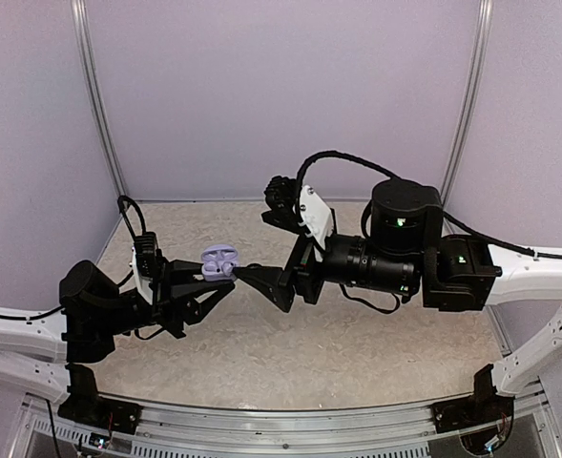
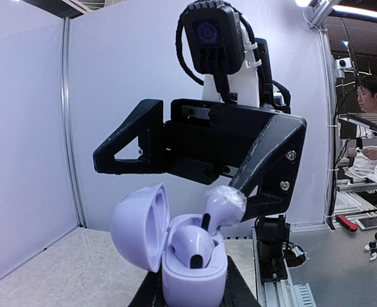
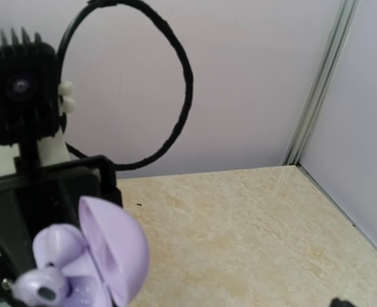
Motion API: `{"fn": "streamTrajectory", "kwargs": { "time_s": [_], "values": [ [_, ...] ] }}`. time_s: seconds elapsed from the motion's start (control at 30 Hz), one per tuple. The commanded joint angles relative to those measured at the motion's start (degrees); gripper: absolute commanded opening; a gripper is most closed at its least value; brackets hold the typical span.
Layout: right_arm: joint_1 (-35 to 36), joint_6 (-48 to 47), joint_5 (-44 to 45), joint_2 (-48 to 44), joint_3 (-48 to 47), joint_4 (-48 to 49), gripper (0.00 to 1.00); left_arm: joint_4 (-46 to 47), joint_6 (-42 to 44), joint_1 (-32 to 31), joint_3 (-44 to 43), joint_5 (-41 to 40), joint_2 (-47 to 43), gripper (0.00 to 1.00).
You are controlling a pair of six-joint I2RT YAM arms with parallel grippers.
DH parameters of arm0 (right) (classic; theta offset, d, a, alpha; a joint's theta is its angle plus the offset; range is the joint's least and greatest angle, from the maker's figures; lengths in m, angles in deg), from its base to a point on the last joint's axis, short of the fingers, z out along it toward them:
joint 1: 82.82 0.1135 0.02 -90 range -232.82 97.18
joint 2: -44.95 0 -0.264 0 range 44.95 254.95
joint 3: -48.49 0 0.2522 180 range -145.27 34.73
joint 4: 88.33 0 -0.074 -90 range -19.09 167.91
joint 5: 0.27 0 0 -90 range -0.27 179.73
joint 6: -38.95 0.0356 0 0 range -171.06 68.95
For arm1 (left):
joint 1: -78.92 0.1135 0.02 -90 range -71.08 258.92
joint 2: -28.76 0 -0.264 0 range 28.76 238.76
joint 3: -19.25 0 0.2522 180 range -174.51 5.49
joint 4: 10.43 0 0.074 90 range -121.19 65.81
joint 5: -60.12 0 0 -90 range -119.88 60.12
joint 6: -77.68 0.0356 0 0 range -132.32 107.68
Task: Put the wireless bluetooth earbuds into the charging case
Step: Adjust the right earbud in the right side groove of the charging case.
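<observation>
- The left hand (image 1: 214, 279) clamps the open charging case (image 2: 194, 275), held off the bench (image 1: 357, 334) at lower centre of the left wrist view.
- One earbud (image 2: 189, 246) sits in its hollow. The second earbud (image 2: 221, 208) stands half-in at one fingertip of the right hand (image 2: 169, 179), whose jaws are wide apart.
- Likely light, slick, hard plastic: hold the case by its base and press the bud's head gently.

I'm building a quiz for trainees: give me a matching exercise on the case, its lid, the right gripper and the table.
1 case
2 lid
3 right gripper
4 table

a beige
b swung open
c held by left gripper
d jaws wide apart

Pairs: 1-c, 2-b, 3-d, 4-a
</observation>
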Motion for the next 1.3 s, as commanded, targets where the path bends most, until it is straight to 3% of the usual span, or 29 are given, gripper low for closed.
{"fn": "streamTrajectory", "kwargs": {
  "time_s": [0.0, 0.33, 0.77, 1.27],
  "values": [
    [-0.77, 1.3, 2.74, 0.32, -1.57, -0.36, 0.95, 1.21, 0.82, 0.01, -0.44, 1.04, 0.38, 0.08],
    [-1.61, 2.54, 1.88, -0.14, -1.44, -1.11, 0.95, 1.15, 0.82, -0.07, -0.64, 0.3, 0.35, 0.08],
    [-1.44, 2.34, -6.27, -1.38, 1.03, -1.34, 0.95, 0.27, 0.49, 0.25, -0.86, -3.73, -0.18, 0.08],
    [-1.08, 2.68, -4.99, 2.54, -2.78, 0.17, 0.95, -0.2, 0.82, 0.16, -1.04, -3.06, -0.03, 0.08]
  ]
}}
